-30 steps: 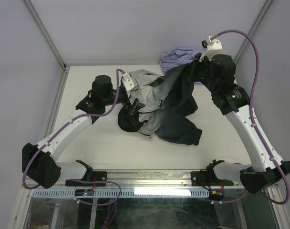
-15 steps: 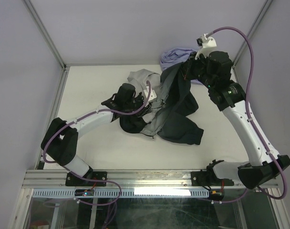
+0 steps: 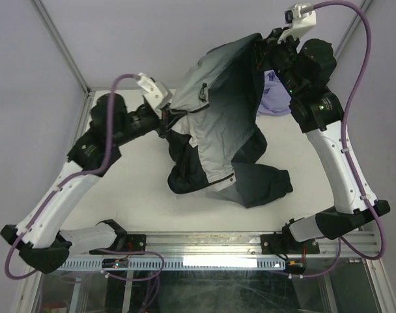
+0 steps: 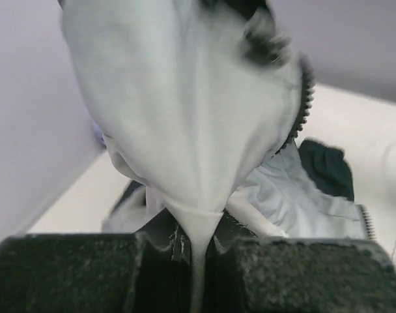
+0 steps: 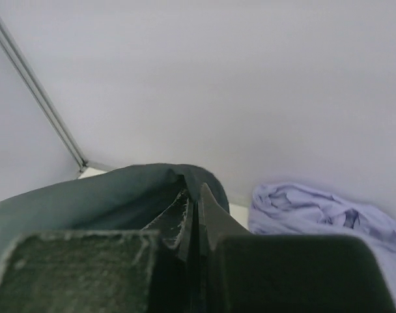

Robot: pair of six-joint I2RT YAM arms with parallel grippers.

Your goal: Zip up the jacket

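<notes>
While the jacket (image 3: 217, 124) is held up between both arms, it occupies the upper middle of the top view. It is spread as a sheet that fades from light grey at the left to black at the right. Its lower part and one dark sleeve (image 3: 263, 186) are draped onto the table (image 3: 133, 195) at centre frame.

The left gripper (image 3: 165, 117) is placed at the jacket's left edge. In the left wrist view its fingers are clamped on a narrow fold of light grey fabric. A run of zipper (image 4: 307, 98) teeth is seen along a dark edge at the right of that view, apart from the fingers.

The right gripper (image 3: 266, 49) is placed at the jacket's upper right corner. In the right wrist view its fingers are pressed together on a thin dark edge of the jacket.

A lavender garment (image 3: 274, 98) lies at the far right of the table, partly hidden by the jacket. Whether the two touch cannot be told.

The step in hand is judged to be unfolding: the jacket is being lifted and stretched so that its front can be found. No closing of the zipper is seen, and the slider cannot be located. The next move is judged to call for the jacket to be laid flat, front upward, clear of the lavender garment. The two zipper edges should then be brought side by side at the hem.
</notes>
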